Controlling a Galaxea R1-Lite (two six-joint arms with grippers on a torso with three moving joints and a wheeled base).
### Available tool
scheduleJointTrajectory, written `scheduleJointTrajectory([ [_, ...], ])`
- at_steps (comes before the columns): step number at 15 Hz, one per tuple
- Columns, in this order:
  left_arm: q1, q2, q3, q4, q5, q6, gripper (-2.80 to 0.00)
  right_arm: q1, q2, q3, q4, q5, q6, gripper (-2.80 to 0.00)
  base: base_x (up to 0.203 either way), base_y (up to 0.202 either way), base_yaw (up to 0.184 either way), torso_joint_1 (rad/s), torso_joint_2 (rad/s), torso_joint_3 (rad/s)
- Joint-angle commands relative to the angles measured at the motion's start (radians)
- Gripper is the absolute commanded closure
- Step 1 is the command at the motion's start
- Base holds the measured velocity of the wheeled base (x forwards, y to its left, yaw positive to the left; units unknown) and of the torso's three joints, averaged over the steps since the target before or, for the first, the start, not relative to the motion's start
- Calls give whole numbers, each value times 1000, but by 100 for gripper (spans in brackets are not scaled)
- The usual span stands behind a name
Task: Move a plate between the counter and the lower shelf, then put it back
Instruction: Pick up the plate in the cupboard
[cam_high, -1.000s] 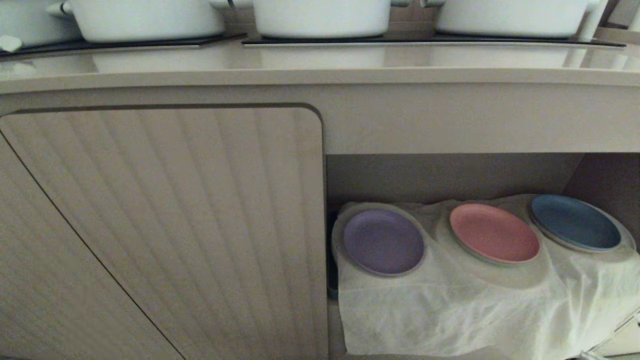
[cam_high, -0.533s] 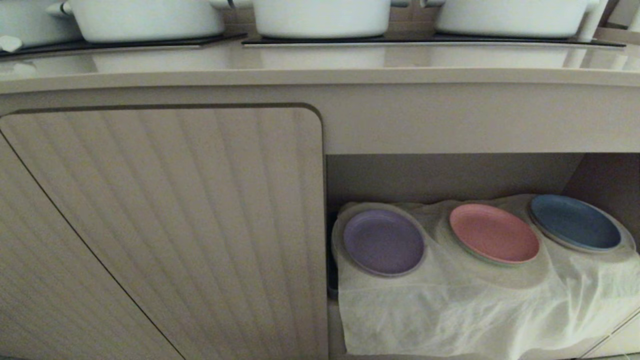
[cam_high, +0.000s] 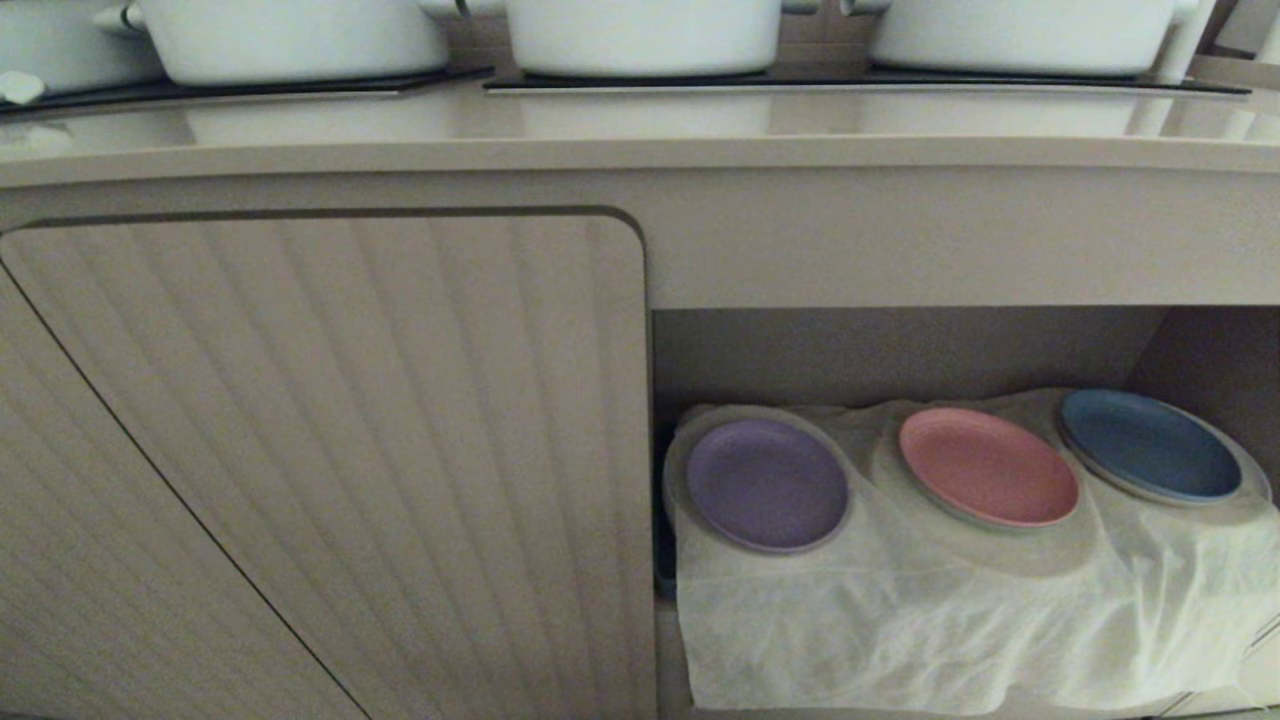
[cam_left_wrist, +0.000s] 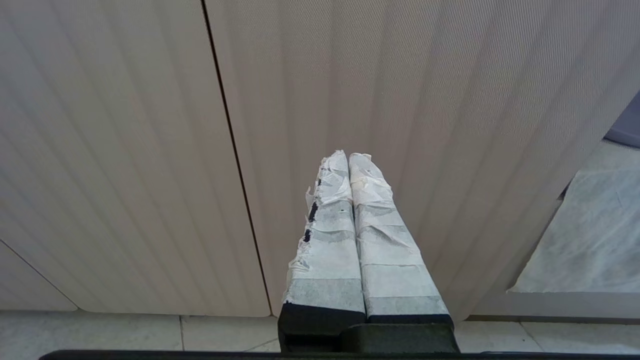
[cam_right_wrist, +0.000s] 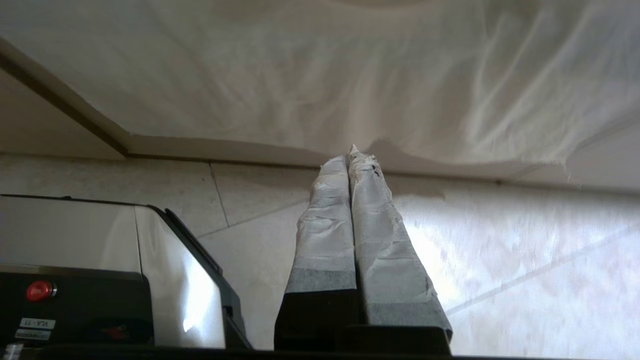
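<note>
The plate (cam_high: 767, 484), small, round and matte lilac with a low rim, lay on the white cloth (cam_high: 900, 620) of the lower shelf (cam_high: 900, 350), leftmost of three. A salmon-pink plate (cam_high: 988, 466) sat beside it and a dark blue plate (cam_high: 1150, 445) beyond. Above, the counter (cam_high: 640, 125) carried white pots (cam_high: 640, 35); a ribbed cupboard door (cam_high: 330, 450) stood to the left.

In the left wrist view, the left gripper (cam_left_wrist: 348, 159) faced that door, taped fingers pressed together, empty.

In the right wrist view, the right gripper (cam_right_wrist: 348, 157) hung below the cloth's draped edge, fingers together, holding nothing.
</note>
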Motion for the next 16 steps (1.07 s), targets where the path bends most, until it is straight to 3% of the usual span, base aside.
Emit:
scheduleJointTrajectory([
  [1,0,1,0,-1,0,-1,0,0,-104,0,22,27,-22,0,0,0,0,0,0,0],
  [8,0,1,0,-1,0,-1,0,25,-354,-2,128,101,-54,0,0,0,0,0,0,0],
  [13,0,1,0,-1,0,-1,0,25,-355,-2,129,100,-52,0,0,0,0,0,0,0],
  [16,0,1,0,-1,0,-1,0,-21,-358,-2,130,99,-52,0,0,0,0,0,0,0],
])
